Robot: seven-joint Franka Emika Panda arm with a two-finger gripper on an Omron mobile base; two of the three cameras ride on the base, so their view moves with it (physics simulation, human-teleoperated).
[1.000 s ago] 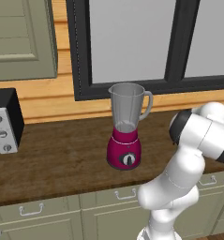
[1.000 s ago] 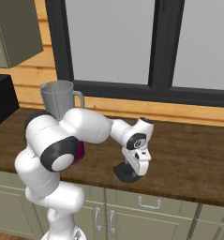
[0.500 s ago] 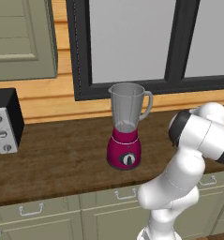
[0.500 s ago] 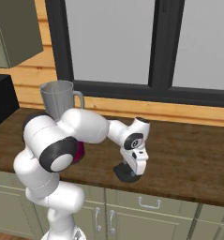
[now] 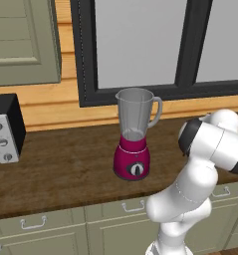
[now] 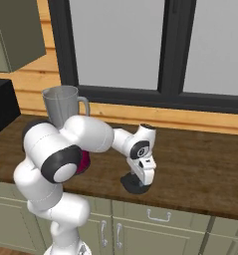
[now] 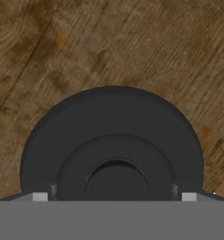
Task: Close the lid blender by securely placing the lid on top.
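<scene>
**Dark lid under the claw, grasp not confirmed**

Black against the brown wood, the lid (image 7: 111, 145) lies flat on the tabletop (image 6: 200, 169), well to the right of the blender (image 5: 134, 134). Over the last second I see almost no change; the claw (image 6: 138, 182) stays low over the lid, so the pickup hasn't visibly progressed. Its fingers straddle the knob, but I cannot tell whether they grip.

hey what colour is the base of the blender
Magenta, with a black-and-silver dial; the blender shows best in the left base view.

Arm bent fwd-right — end effector (image 6: 136, 183) pointing down
</scene>
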